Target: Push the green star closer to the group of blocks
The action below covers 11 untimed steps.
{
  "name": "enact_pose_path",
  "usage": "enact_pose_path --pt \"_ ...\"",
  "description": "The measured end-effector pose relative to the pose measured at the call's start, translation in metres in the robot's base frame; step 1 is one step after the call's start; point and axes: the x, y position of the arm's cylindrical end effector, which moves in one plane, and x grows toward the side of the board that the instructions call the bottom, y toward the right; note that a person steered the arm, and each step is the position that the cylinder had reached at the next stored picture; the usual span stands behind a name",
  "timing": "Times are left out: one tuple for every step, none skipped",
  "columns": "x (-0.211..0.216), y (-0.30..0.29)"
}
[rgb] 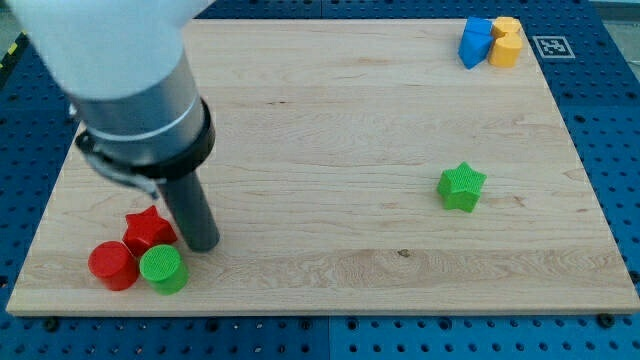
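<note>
The green star (461, 187) lies alone on the wooden board (330, 120), right of centre. A group of three blocks sits at the board's lower left: a red star (147, 229), a red cylinder (111, 265) and a green cylinder (162, 268). My tip (201, 243) stands just right of the red star and just above the green cylinder, close to both, far to the left of the green star. The arm's grey and white body (130, 80) fills the upper left.
Two blue blocks (474, 42) and two yellow blocks (506, 42) sit together at the board's top right corner. A black-and-white marker tag (548, 46) lies off the board beside them. A blue perforated table (610, 130) surrounds the board.
</note>
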Motion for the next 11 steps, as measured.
enact_pose_path --pt "-0.057 0.017" --pt "-0.109 0.077" --pt "-0.124 0.185" --pt "-0.131 0.289" --pt "-0.083 0.382" --pt "-0.035 0.401" --pt "-0.035 0.308" --pt "-0.035 0.191" --pt "-0.042 0.142" --pt "-0.036 0.206" --pt "-0.055 0.243"
